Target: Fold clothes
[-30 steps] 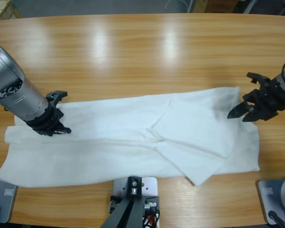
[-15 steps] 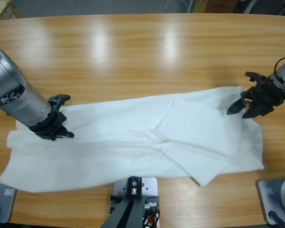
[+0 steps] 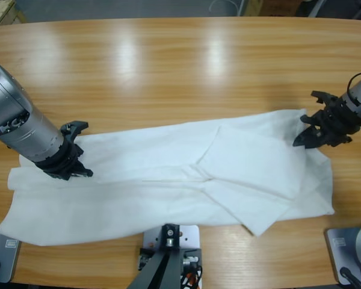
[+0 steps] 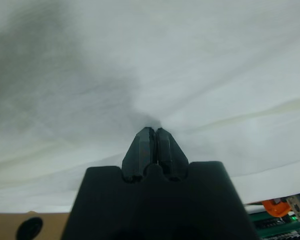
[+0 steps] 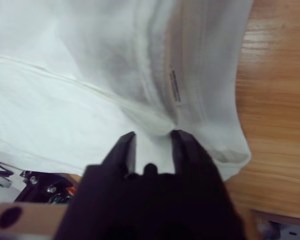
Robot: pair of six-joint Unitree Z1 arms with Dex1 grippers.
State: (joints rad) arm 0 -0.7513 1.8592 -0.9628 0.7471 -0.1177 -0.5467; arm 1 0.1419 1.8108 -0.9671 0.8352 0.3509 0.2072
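The white T-shirt (image 3: 168, 174) lies spread out lengthwise along the table's near side, with a folded flap right of its middle. My left gripper (image 3: 78, 170) rests on its left end. In the left wrist view the left gripper (image 4: 151, 131) is shut, and creases in the T-shirt (image 4: 190, 75) run to its tips. My right gripper (image 3: 301, 139) sits at the shirt's upper right edge. In the right wrist view the right gripper (image 5: 153, 137) has its jaws a little apart over a ridge of the T-shirt (image 5: 65, 100), near a small grey printed mark (image 5: 175, 86).
The wooden table (image 3: 180, 72) stretches bare behind the shirt. Bare wood (image 5: 275, 100) also shows just beyond the shirt's right edge. The shirt's lower hem lies close to the table's near edge.
The right gripper has drawn its jaws closer together, and the shirt's right end has shifted slightly right. The left gripper crept slightly toward the table's near side. Over the last half second the shirt stayed still.
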